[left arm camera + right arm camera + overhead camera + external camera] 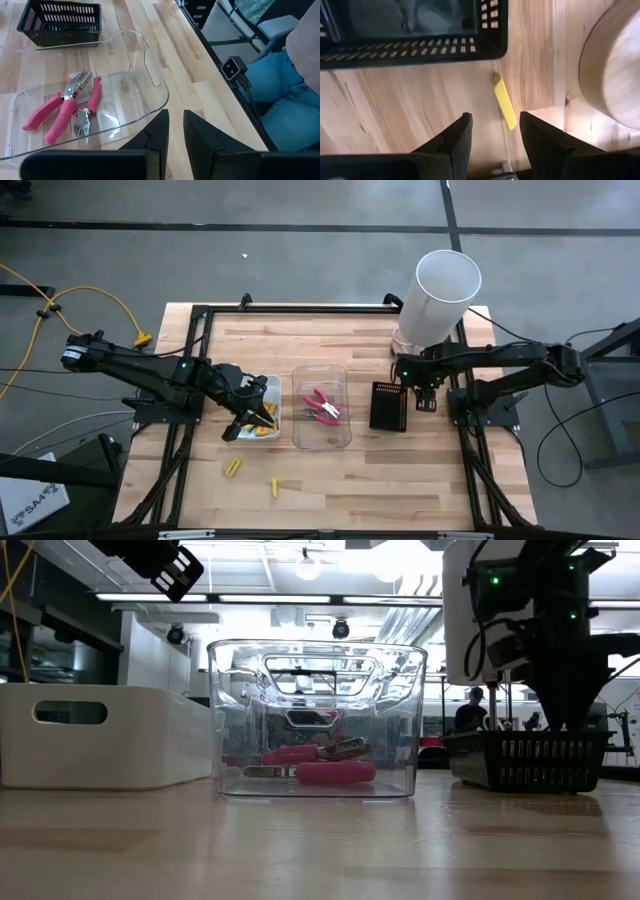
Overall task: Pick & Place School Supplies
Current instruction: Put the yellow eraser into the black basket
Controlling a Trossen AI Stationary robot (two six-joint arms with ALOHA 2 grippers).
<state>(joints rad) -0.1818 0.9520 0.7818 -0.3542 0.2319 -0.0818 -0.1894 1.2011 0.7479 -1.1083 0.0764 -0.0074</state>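
While the left gripper (243,423) hangs over the white tray (271,385) of yellow supplies, its fingers (159,131) nearly pressed together on nothing I can see, the right gripper (495,131) hovers spread above a yellow stick (504,101) lying on the table just beside the black basket (496,47). Two pink-handled pliers (65,107) already lie in the clear tray (155,75). Judging by this, the stick's pickup is in hand: next, descend straddling it, then close
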